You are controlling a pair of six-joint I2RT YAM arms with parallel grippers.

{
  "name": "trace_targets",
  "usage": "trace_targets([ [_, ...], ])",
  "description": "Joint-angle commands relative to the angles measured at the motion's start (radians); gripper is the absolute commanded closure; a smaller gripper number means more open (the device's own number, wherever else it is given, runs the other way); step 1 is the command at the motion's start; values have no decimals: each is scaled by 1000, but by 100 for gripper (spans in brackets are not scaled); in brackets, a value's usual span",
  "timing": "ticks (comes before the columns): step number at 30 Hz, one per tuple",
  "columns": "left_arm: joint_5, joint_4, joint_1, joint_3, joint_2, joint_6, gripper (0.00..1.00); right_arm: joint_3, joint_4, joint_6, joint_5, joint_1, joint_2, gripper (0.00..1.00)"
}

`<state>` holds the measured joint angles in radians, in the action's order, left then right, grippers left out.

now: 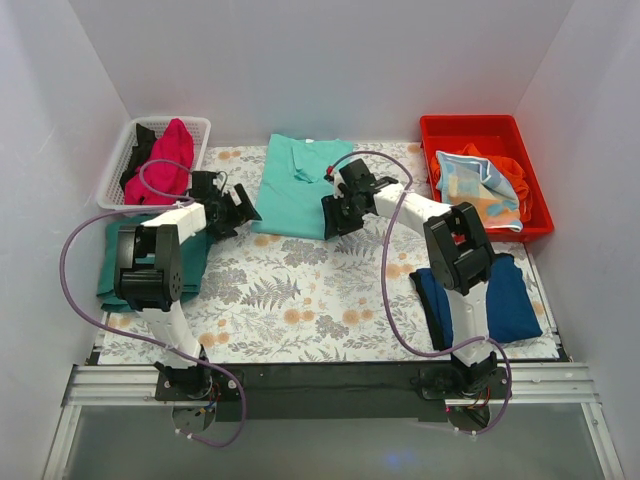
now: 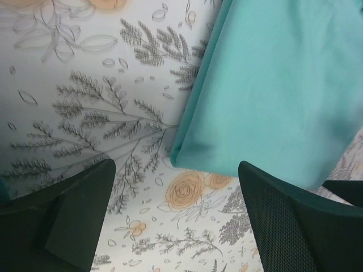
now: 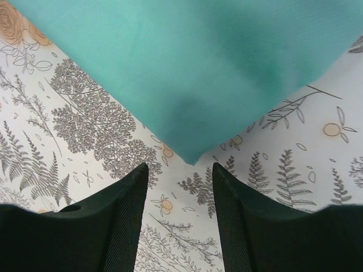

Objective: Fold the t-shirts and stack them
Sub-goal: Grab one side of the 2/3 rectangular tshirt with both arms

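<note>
Magenta t-shirt [image 1: 172, 158] inside white basket [image 1: 112, 178]

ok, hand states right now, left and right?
Left hand: open, empty, beside a corner of the mint t-shirt.
Right hand: open, empty, a shirt corner just ahead.

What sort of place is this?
Probably a robotics test booth, not a home laundry. Plain white walls enclose it, the left arm and right arm are bolted to a metal rail at the near edge, and a mint t-shirt lies on a floral cover near a white basket of clothes.
</note>
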<state>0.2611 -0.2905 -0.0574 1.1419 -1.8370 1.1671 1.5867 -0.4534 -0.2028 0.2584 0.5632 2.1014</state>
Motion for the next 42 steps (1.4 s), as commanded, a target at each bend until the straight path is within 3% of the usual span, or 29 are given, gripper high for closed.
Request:
trace_targets([
  [1,98,120,28,5,9,-10,11,-2,73,-17,67,10,-21,44],
  [14,213,132,48,1,-67,-21,13,12,84,-23,47,10,34,45],
  [18,260,132,45,22,-116,-17,26,16,85,-23,53,10,49,47],
  [20,267,128,41,27,-128,-14,41,15,84,-20,53,10,52,52],
  [25,260,119,33,9,-133,-12,53,-5,84,-15,48,10,52,67],
  [27,262,116,33,2,-133,-14,65,-13,84,-14,45,10,52,76],
  [28,257,100,31,2,-130,-12,69,-14,84,-15,41,10,52,86],
  [29,259,94,33,1,-128,-14,79,-17,84,-12,41,10,51,91],
  [30,259,85,33,-2,-122,-15,84,-21,81,-12,35,9,49,97],
  [32,254,68,33,-16,-101,-15,99,-33,79,-6,25,9,37,99],
  [42,242,-64,31,-114,48,-30,100,-195,58,52,16,7,-90,99],
])
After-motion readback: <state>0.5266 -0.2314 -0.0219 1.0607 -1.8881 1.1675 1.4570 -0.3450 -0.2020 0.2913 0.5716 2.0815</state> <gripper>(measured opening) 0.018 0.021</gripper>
